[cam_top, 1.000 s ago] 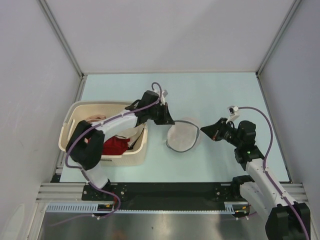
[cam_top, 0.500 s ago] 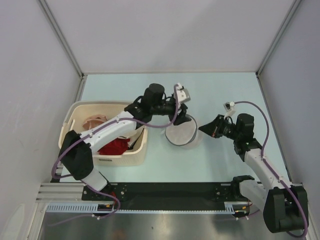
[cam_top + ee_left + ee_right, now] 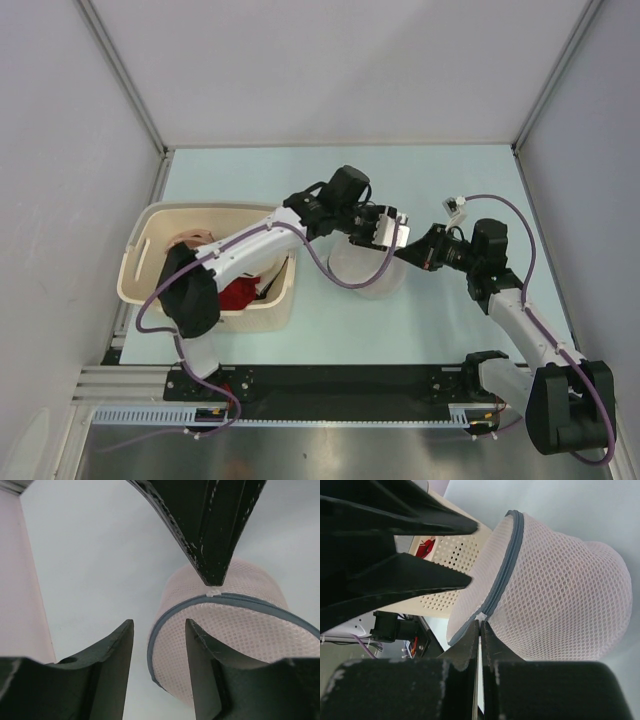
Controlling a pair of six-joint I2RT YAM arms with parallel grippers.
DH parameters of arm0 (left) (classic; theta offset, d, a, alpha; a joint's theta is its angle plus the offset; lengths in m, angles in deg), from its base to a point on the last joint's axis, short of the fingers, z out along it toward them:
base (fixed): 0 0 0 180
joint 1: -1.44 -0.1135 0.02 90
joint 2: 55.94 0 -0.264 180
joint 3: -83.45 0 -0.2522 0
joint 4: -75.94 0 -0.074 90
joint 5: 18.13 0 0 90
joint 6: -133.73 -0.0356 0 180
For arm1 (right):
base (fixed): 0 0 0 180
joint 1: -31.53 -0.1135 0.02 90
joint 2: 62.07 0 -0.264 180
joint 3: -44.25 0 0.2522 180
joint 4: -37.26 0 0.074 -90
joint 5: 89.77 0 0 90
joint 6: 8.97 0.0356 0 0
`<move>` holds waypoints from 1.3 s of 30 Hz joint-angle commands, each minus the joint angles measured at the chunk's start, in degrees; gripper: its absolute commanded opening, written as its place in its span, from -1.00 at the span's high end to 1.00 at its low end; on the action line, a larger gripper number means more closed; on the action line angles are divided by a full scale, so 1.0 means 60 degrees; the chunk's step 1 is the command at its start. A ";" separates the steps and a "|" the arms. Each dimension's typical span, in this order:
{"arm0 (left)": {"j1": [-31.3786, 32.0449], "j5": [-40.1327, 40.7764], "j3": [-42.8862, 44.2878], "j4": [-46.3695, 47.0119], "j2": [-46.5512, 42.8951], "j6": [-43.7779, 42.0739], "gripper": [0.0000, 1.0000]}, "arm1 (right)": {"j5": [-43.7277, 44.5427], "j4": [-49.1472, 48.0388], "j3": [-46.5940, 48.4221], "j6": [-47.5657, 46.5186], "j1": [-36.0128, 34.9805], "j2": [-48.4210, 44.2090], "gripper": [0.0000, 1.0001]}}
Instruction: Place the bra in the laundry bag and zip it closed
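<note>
1. Fingertips of the right gripper are pressed together with only a hairline slit between them. Their tips touch the grey zip edge of the laundry bag on its right side.
2. A small white tab sits on the zip edge right at those tips. Whether it is caught between them I cannot tell.
3. The left gripper hangs over the far part of the bag with its jaws spread, holding nothing. In its wrist view the curved end of the zip edge shows in the gap between its two fingers. I cannot tell whether they touch the mesh.
4. The two grippers are close together. In the left wrist view, the right gripper's closed tips point in from the opposite side, toward the left gripper's open gap.
5. The laundry bag is a white mesh dome standing on the pale blue worktop, about midway across it. It is near the right end of a cream perforated laundry basket but not touching it.
6. The bra, salmon-pink, lies inside the basket at its far-left part, well apart from the bag.
7. A red garment lies in the near part of the same basket.
8. The left arm reaches across above the basket and hides part of its contents from the top camera.
</note>
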 commanded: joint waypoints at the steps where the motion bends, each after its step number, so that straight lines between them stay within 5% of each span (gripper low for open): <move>1: -0.0025 0.0033 0.0966 -0.1897 0.0644 -0.1477 -0.01 | -0.0351 -0.0222 0.0446 -0.0180 0.0011 -0.0071 1.00; 19: 0.0810 0.0618 0.1245 -0.1518 0.1142 -0.2165 -0.18 | -0.0528 -0.0149 0.0417 -0.0326 -0.0106 -0.0144 1.00; 22: 0.0839 0.0617 0.1597 -0.1914 0.1479 -0.2209 -0.01 | -0.0571 -0.0135 0.0417 -0.0341 -0.0092 -0.0174 1.00; 31: 0.0942 0.1261 0.1715 -0.1507 0.1831 -0.1845 0.99 | -0.0440 0.0289 0.0533 -0.0501 -0.0106 -0.0378 1.00; 39: 0.0225 0.2960 0.1861 0.0398 0.2007 0.2250 1.00 | 0.0014 0.0861 0.0358 -0.0677 -0.0106 -0.0906 1.00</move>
